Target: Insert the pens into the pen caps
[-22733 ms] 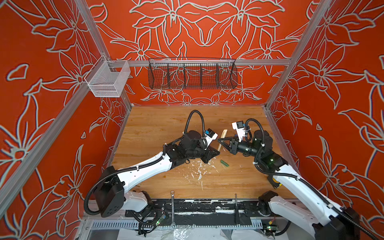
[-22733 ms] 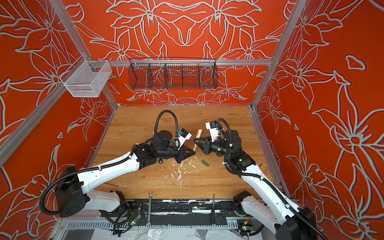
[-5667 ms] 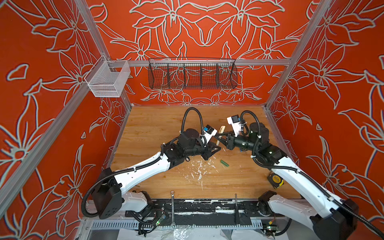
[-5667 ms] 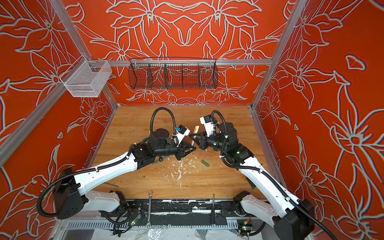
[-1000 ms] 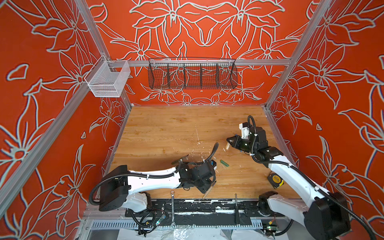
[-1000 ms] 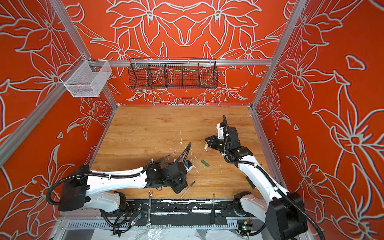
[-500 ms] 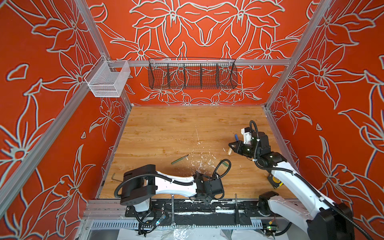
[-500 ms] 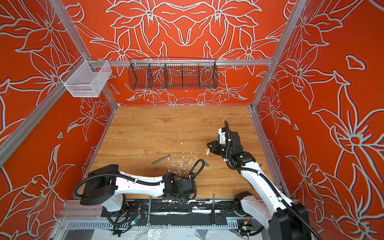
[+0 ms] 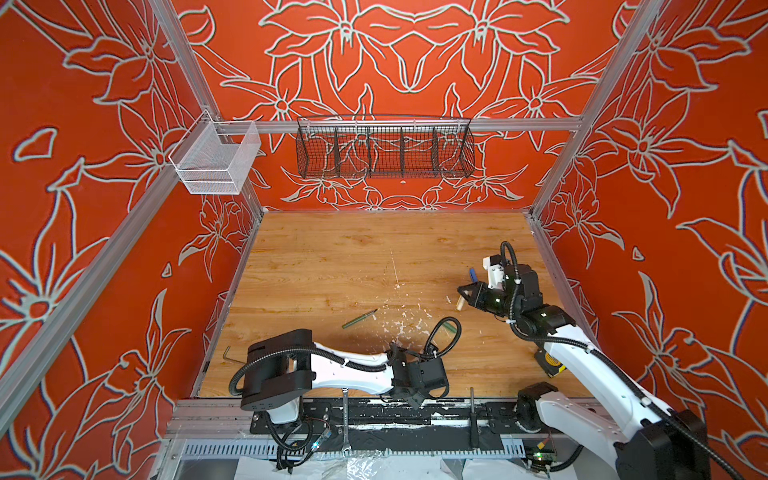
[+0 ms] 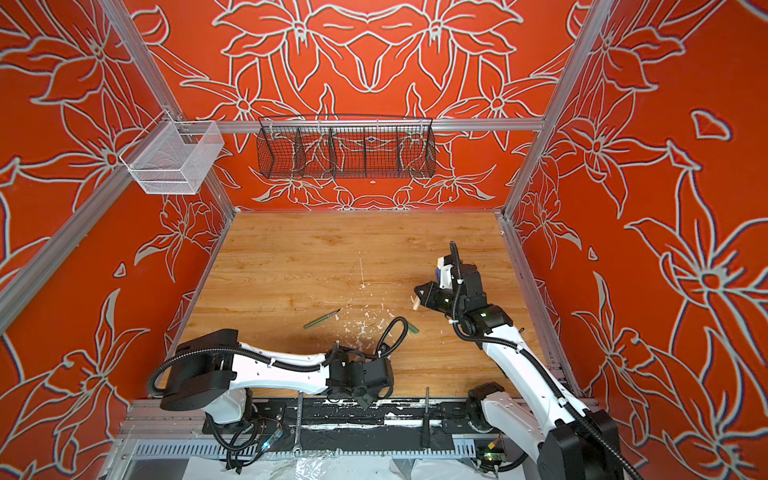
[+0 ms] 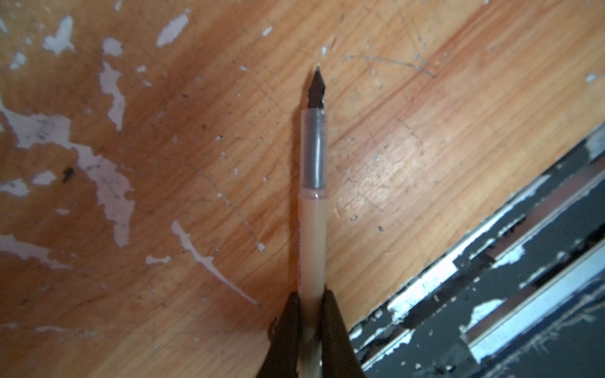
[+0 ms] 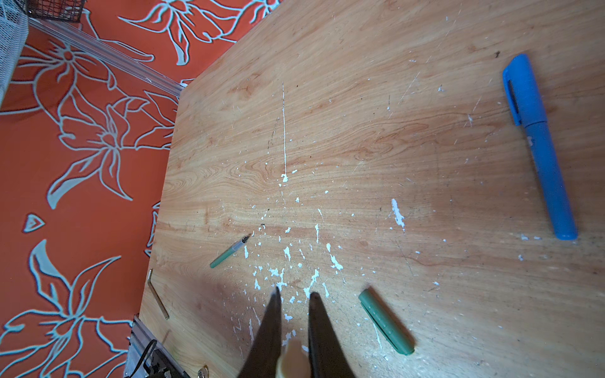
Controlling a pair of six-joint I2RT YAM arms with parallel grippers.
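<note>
Pens [image 12: 229, 252] three, caps [image 12: 384, 322] three, left fingers [image 11: 284, 337] pinching tan pen [image 11: 312, 235], right fingers [image 12: 266, 330] pinching tan cap [image 12: 293, 356]

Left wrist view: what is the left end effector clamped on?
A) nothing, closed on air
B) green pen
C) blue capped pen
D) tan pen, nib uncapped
D: the left end effector is shut on the tan pen, whose dark nib is bare. The green pen lies ungripped on the wood in the right wrist view.
</note>
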